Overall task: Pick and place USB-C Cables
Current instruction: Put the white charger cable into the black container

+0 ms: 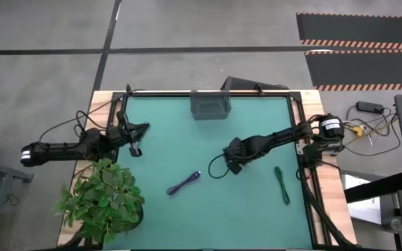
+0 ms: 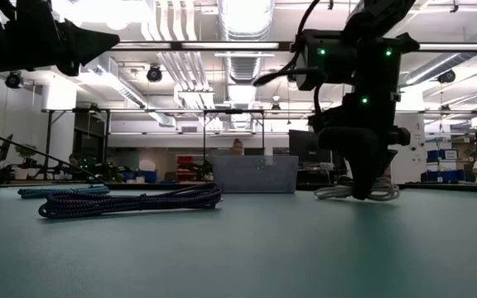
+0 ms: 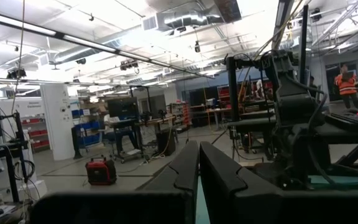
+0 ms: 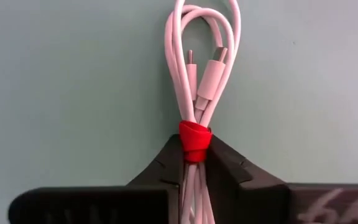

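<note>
The white cable bundle (image 4: pixel 204 68) with a red tie lies on the green mat under my right gripper (image 4: pixel 194 152), which is shut on it near the table's middle (image 1: pixel 233 166). The purple bundle (image 1: pixel 184 183) lies flat to its left, large in the low view (image 2: pixel 131 201). Behind it in the low view a blue bundle (image 2: pixel 60 192) rests on the mat. The dark green bundle (image 1: pixel 282 184) lies near the right edge. My left gripper (image 3: pixel 199 180) is shut and holds nothing, hovering at the table's left side (image 1: pixel 135 145). My right gripper pinches the white bundle between its two fingers at the red tie (image 4: pixel 194 138), coming from above and pointing down. The looped end with the plugs (image 4: pixel 211 78) sticks out past the fingertips. The white loops (image 2: pixel 338 193) lie on the mat.
A grey rectangular tray (image 1: pixel 211 104) stands at the middle of the far edge. A potted green plant (image 1: pixel 103 199) fills the near left corner. A black frame (image 1: pixel 299 97) borders the mat. Open mat lies between the tray and the cables.
</note>
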`<state>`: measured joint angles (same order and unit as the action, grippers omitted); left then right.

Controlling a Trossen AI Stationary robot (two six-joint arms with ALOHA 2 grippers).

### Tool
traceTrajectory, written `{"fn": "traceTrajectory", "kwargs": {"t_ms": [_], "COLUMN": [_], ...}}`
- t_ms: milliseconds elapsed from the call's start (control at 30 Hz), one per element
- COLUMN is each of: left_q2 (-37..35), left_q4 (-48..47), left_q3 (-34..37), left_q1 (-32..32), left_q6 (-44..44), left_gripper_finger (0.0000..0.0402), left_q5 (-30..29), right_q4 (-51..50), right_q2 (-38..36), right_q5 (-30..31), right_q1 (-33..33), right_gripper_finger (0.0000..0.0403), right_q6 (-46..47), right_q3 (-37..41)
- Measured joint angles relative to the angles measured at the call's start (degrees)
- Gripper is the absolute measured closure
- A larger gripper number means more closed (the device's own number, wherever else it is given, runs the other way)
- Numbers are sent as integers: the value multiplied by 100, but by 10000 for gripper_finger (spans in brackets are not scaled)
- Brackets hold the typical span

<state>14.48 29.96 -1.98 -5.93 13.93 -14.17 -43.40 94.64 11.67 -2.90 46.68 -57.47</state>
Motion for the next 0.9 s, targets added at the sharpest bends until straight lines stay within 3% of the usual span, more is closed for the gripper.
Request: {"fn": "traceTrajectory", "kwargs": {"t_ms": [200, 467, 900], "left_q2": [4, -6, 114], "left_q4": [-2, 138, 108], "left_q3": [0, 2, 2], "left_q1": [0, 1, 2], "left_q6": [0, 2, 2], "left_gripper_finger": [402, 402, 402], "left_q5": [-4, -6, -4], "right_q4": [-379, -1230, -1560], "right_q2": [-230, -484, -458], "right_q5": [-3, 438, 172], "right_q1": [23, 222, 888], "right_gripper_finger": [373, 372, 370], "right_q6": [-414, -1090, -2678], "right_q3": [-331, -1439, -2558]}}
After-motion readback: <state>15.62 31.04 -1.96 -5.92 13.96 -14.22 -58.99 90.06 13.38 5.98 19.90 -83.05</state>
